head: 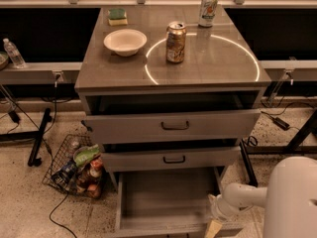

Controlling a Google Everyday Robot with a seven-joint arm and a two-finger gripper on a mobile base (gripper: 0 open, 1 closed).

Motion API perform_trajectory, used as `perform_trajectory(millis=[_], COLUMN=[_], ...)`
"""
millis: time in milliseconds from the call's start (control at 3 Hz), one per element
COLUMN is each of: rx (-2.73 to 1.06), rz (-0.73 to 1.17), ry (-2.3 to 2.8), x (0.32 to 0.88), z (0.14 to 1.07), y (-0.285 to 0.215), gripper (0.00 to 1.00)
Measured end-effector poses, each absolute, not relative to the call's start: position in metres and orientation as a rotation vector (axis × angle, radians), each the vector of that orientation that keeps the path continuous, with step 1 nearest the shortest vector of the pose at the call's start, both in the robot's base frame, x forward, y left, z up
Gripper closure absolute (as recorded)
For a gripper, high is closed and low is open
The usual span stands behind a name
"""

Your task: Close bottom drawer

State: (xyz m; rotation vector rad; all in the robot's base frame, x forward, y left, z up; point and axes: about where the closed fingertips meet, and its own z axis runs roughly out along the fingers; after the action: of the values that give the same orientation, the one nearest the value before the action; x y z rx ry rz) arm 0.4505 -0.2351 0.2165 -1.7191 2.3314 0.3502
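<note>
In the camera view, the bottom drawer is seen pulled far out at floor level, below the middle drawer and the top drawer, both slightly ajar. The gripper is found low at the bottom drawer's right front corner, on a white arm; it is spread open. A bowl and a can are carried on the tabletop. A wire basket lies on the floor to the left.
</note>
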Motion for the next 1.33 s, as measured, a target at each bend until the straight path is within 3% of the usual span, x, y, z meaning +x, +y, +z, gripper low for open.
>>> perform_trajectory(millis=[667,1000,1333], rx=[-1.753,-1.779,-1.8], rz=[0.338,0.34,0.337], ry=[2.268,2.216,2.18], x=[0.451,0.454,0.461], z=[0.182,0.178,0.176], y=[-0.233,-0.226,-0.218], gripper=[0.0,0.14,0.38])
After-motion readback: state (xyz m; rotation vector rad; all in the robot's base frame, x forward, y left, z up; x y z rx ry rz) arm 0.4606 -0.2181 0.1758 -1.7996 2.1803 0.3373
